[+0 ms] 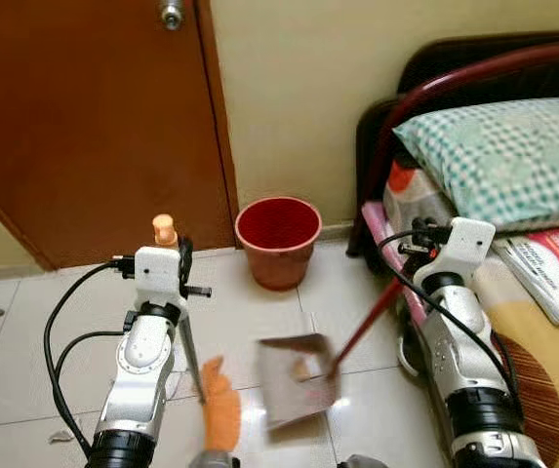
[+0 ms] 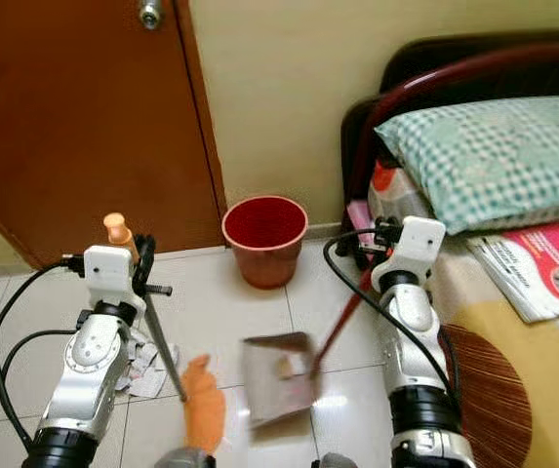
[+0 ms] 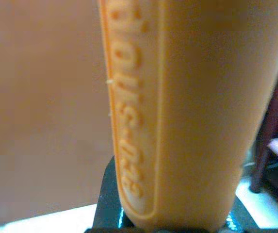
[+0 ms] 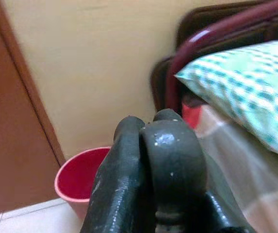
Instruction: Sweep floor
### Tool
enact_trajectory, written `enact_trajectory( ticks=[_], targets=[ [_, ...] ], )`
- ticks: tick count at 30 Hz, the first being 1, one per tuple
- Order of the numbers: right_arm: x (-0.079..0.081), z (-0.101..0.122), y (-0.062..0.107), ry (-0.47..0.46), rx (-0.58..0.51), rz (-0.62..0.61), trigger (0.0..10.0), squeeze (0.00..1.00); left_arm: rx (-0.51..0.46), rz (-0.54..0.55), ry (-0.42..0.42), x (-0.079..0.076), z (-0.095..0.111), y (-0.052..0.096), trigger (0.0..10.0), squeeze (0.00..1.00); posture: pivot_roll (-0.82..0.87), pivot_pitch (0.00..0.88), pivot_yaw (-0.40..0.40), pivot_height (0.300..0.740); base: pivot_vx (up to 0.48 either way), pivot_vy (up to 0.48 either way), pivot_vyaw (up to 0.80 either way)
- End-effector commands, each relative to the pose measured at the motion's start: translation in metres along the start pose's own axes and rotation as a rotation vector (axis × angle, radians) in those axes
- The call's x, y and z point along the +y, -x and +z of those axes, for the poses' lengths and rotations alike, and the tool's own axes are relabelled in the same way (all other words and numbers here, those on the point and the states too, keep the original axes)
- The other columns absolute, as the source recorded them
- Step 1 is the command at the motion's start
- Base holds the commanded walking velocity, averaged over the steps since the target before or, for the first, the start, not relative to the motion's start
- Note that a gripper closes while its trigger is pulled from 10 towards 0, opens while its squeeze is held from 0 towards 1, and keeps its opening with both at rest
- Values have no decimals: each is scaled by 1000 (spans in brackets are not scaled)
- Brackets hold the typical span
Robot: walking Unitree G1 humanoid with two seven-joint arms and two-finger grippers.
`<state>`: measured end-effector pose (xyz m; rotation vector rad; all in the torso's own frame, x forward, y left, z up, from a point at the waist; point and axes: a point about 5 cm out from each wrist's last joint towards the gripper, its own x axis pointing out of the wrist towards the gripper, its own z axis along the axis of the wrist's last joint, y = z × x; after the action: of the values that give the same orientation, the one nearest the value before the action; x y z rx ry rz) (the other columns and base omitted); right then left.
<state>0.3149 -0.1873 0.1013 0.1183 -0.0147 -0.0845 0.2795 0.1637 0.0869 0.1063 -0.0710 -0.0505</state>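
The robot stands on a tiled floor (image 1: 259,322), with a brown door (image 1: 84,127) in the upper left of the frame and a bed (image 1: 542,322) at the right edge. A red bin (image 1: 278,241) stands near the wall at the centre, just beside the door frame.

The left gripper (image 1: 167,239), at the left centre, is closed around the orange handle (image 3: 177,111) of a broom (image 1: 222,409). In the left wrist view this handle passes very close to the camera, between the fingers. The thin grey shaft goes down to the orange head at the bottom centre.

The right gripper (image 2: 381,234), at the right centre near the bed, seems to hold the long dark red stick of the dustpan (image 2: 279,380). In the right wrist view its two black fingers (image 4: 170,165) are held apart by the black end of the stick, which can be seen between them. The grey pan lies on the floor at the bottom centre, just beside the broom head, and a small light scrap sits in it. It looks blurred.

Some white paper scraps (image 2: 142,366) lie on the floor by the left arm.

The step in hand seems to be collecting the dirt into the pan. The next move probably calls for bringing the remaining scraps to the pan with the broom, then lifting the pan level and tipping it over the bin without spilling.
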Motion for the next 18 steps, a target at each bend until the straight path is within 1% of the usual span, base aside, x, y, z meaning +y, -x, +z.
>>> enact_trajectory(
  ticks=[1, 4, 5, 9, 18],
  targets=[
    [12, 11, -3, -49, -50, 29, 10000, 0, -45, 5, -26, 4, 10, -4, 10000, 0, -5, 0, 10, 740, 322, 352, 0],
    [9, 8, 0, -40, -41, 18, 10000, 0, -51, -6, -22, 0, 10, -5, 10000, 0, -2, 0, 2, 740, 341, 318, 0],
    [7, 4, 2, -37, -33, 10, 10000, 0, -56, -12, -21, -2, 12, -5, 10000, 0, 6, 0, -5, 740, 349, 0, 0],
    [5, 2, 2, -42, -18, -3, 10000, 0, -58, -20, -17, -5, 11, -4, 10000, 0, 8, 0, -6, 740, 347, 0, 0],
    [7, 8, -5, -37, -32, -1, 10000, 0, -50, -43, -8, -9, 10, -4, 10000, 0, 10, 0, 6, 740, 308, 0, 0]
  ],
)
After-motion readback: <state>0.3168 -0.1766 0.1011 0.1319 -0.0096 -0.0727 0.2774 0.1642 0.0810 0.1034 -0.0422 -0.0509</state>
